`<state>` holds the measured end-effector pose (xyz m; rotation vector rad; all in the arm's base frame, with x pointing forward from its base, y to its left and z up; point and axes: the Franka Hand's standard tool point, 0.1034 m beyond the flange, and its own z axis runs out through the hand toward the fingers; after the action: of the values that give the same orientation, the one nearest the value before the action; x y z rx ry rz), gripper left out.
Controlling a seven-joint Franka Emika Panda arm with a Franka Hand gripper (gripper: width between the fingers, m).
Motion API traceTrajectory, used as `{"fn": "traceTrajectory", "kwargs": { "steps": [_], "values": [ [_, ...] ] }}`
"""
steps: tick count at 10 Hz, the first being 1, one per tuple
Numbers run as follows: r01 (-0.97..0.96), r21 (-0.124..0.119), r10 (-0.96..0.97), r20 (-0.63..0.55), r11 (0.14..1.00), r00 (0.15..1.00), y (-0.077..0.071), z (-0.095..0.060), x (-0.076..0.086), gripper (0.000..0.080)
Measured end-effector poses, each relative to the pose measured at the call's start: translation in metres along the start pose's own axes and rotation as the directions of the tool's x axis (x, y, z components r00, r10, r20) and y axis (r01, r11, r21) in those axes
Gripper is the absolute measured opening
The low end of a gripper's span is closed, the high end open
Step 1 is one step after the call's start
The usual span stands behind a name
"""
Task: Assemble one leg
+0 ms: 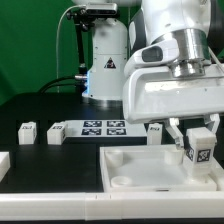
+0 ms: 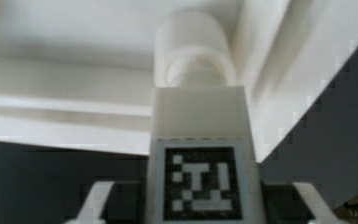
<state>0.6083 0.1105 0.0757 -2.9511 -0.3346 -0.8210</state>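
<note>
The gripper is clamped on the leg – a small white block with a black-and-white tag on the face turned to the wrist camera. In the wrist view the two fingers press against the tagged end from either side, and the rest of the block runs away from the camera to a flat tip. The leg hangs over the tray, a large white square piece with a raised rim, at the end of it toward the exterior view's right. I cannot tell whether the tip touches the tray floor. Inside the tray, a round socket sits in the near corner on the exterior view's left. Behind the tray, on the black table, the marker board lies flat. Three more white blocks stand in a line with it – two on the exterior view's left of the board and one on its right, just beside the arm. Another white part shows at the picture's left edge, cut off by the frame.
</note>
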Motion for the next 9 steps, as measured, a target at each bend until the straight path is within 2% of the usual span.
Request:
{"fn": "traceTrajectory", "kwargs": {
  "steps": [4,7,8,9],
  "values": [
    [0.002,-0.008,-0.002,-0.059,1.0,0.998,0.0017,0.0022,0.0007,0.0292],
    [0.002,-0.007,-0.002,-0.048,1.0,0.999,0.0016,0.003,0.0001,0.0292],
    [0.002,-0.007,-0.002,-0.047,1.0,0.999,0.0016,0.0031,-0.0001,0.0513],
    [0.002,-0.007,-0.002,-0.047,1.0,0.999,0.0016,0.0032,-0.0001,0.0513]
  ]
}}
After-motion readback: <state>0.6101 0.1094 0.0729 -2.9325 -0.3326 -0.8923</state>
